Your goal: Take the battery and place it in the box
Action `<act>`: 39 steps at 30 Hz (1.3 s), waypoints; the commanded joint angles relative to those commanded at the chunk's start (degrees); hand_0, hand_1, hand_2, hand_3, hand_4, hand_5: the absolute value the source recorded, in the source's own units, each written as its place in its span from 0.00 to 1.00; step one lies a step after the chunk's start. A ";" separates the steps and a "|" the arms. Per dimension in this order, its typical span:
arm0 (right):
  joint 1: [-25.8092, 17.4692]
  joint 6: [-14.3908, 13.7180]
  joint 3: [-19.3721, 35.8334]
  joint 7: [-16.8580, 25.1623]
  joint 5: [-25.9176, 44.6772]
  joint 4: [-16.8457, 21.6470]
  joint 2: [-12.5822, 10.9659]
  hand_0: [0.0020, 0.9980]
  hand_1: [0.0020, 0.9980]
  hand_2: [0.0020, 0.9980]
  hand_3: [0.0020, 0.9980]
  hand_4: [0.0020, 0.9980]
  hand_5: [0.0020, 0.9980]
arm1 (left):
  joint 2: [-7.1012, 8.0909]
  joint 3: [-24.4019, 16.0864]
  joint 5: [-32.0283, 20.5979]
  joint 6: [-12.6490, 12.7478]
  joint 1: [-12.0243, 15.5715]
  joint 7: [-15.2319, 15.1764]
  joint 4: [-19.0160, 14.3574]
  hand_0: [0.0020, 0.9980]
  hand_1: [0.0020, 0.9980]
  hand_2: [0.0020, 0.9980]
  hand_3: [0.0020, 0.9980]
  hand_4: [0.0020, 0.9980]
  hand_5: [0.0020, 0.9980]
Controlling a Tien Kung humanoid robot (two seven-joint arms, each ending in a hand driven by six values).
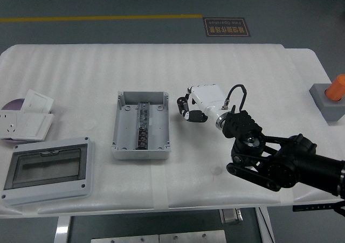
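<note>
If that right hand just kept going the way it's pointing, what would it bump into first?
Probably the open grey box. The right hand points left across the table toward the box's right wall, with only bare table between them; its height above the table is hard to judge.

- The surface (226, 65) wears a white foam-like sheet, matt, softly ribbed in faint bands.
- Grey box (141, 125): looks like moulded plastic, dull and smooth, with a darker strip of metal-looking parts down its middle.
- The lid (47, 169) shows a pale plastic frame around a dark, tinted, slightly shiny window.
- Robot hand (190, 109): glossy white shell, black fingers (183, 104) that look hard and jointed.
- The right arm (280, 162) is black, semi-matt, with a thin black cable (237, 89) looping off the wrist.
- White socket plate (24, 124) at the left looks like smooth plastic.
- Far right, an orange piece (337, 87) on a matt grey block (326, 104).
</note>
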 joint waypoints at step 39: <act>-4.13 -3.62 11.83 1.97 -0.68 8.86 -2.33 0.43 0.57 0.64 0.70 0.63 0.41 | 0.14 -3.32 2.32 -0.29 1.19 2.50 0.00 0.61 0.68 0.59 0.57 0.53 0.59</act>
